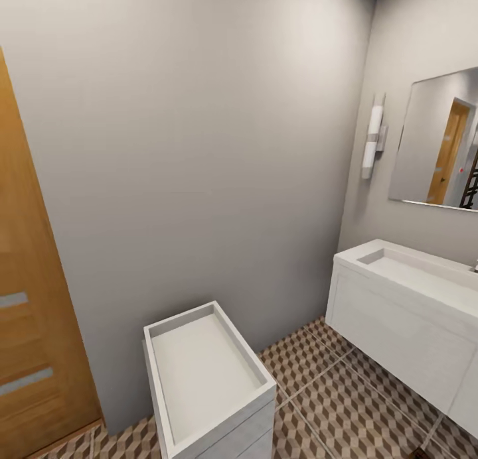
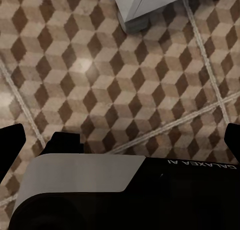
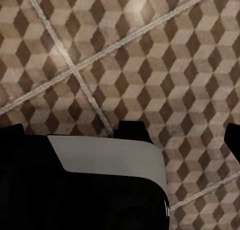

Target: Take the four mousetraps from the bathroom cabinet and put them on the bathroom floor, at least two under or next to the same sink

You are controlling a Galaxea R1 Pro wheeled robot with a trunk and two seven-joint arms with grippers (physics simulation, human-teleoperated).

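Note:
No mousetraps and no orange-brown cabinet are in view. The bathroom floor (image 1: 362,412) with its brown and beige cube tiles spreads below the wall. At the right stands the bathroom sink (image 1: 425,273), a white basin on a boxy white vanity (image 1: 398,339). In the left wrist view my left gripper (image 2: 121,140) hangs open above the bathroom floor (image 2: 125,80), its dark fingertips (image 2: 11,142) far apart with nothing between them. The right gripper (image 3: 121,135) is open too, over bare tiles (image 3: 150,55).
A small white drawer unit (image 1: 206,379) with a tray-like top stands against the grey wall, and its base corner (image 2: 137,8) appears in the left wrist view. An orange-brown door (image 1: 30,326) is at the left. A mirror (image 1: 438,140) and a wall lamp (image 1: 373,137) hang above the sink.

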